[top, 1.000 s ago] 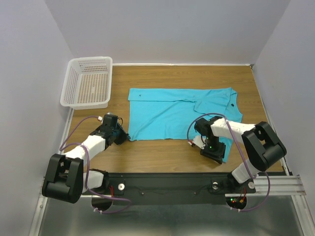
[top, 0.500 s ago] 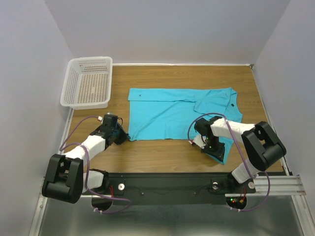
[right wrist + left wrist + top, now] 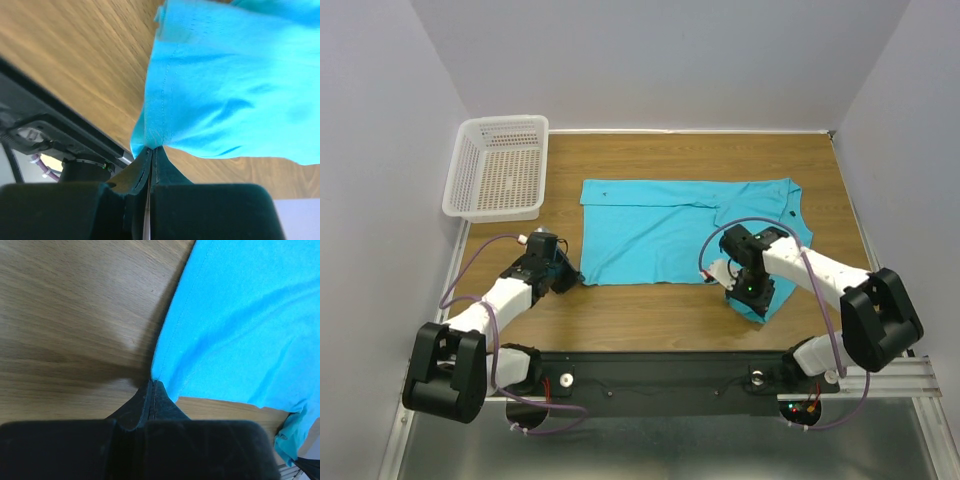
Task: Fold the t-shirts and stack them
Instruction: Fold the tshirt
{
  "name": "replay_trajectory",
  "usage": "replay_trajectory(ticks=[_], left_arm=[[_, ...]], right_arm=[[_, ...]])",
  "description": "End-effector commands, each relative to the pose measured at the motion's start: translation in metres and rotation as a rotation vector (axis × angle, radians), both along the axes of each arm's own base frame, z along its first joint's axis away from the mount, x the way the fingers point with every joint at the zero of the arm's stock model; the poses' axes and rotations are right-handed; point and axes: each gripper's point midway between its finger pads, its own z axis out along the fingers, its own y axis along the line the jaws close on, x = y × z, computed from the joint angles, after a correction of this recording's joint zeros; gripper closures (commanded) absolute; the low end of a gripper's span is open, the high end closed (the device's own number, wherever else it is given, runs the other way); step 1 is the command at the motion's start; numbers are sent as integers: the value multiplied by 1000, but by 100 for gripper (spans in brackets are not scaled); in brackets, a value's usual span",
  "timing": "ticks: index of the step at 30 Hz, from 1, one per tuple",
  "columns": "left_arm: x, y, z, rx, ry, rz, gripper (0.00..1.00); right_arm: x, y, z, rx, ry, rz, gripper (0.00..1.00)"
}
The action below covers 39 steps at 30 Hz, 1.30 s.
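Nearest, the left hand [image 3: 151,386] is pinched tight on the near-left corner of the plain turquoise-blue cloth t-shirt [image 3: 670,225]. The right hand [image 3: 151,150] is likewise clamped on its near-right corner. The shirt spreads flat on the brown wooden desk [image 3: 650,310], away from both hands, its long axis left to right. The wrist views show the pinches. Only the overhead view shows the white plastic mesh basket [image 3: 506,119] at far left.

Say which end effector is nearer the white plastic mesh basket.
Left. The left end effector pinches the turquoise cloth t-shirt's corner near the white plastic mesh basket; the right end effector pinches the opposite corner.
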Motion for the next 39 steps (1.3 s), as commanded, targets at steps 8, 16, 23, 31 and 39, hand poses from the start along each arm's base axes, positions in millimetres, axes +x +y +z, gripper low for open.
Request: replay_trajectory(ticks=[8,16,23,31,39], left_arm=[[20,-2,43,23,-96,-32,100],[35,-2,68,34,-151,-42,100],[50,-3,85,41,-191,-52,100],[63,-5,86,39,-199,-65,100],[70,-8,76,42,-184,-92,100]], right_arm=[[37,-7,56,150,-179,14,100],[51,-20,78,163,-280,17,99],[69,-23,102,187,-370,15,99],[92,-13,75,228,-326,2,99],[131,12,29,287,-257,-79,86]])
